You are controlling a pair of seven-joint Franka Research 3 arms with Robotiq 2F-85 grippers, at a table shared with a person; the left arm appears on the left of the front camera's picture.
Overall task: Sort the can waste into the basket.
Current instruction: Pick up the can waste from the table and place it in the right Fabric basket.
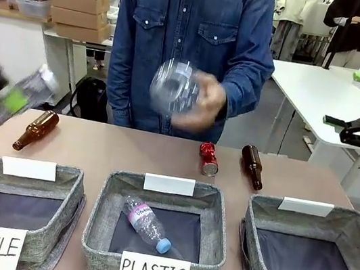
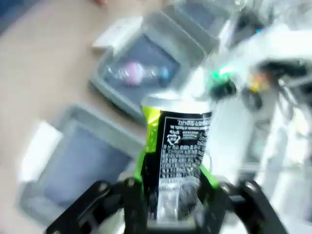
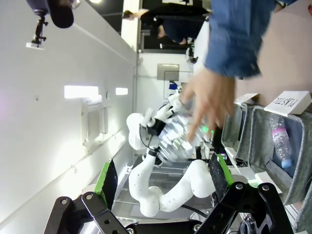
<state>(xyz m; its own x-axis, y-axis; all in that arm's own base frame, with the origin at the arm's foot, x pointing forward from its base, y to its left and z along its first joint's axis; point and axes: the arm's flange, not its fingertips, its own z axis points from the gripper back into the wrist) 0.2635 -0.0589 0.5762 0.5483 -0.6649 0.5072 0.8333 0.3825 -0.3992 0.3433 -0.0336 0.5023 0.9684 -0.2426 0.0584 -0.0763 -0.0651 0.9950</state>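
while the left gripper [image 2: 174, 175] pinches a dark, silver-topped metal can [image 2: 183, 141], the right gripper [image 3: 162, 180] hangs aloft. its fingers are spread.

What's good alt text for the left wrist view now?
The left tool is shut on a black drink can with a silver top and green stripe. Beyond it, blurred, sit grey fabric baskets on a tan table, one holding a clear plastic bottle.

A can [image 1: 208, 159] lies on the table [image 1: 129, 154] behind the middle basket [image 1: 100, 225], with a bottle [image 1: 252, 167] just right of it.
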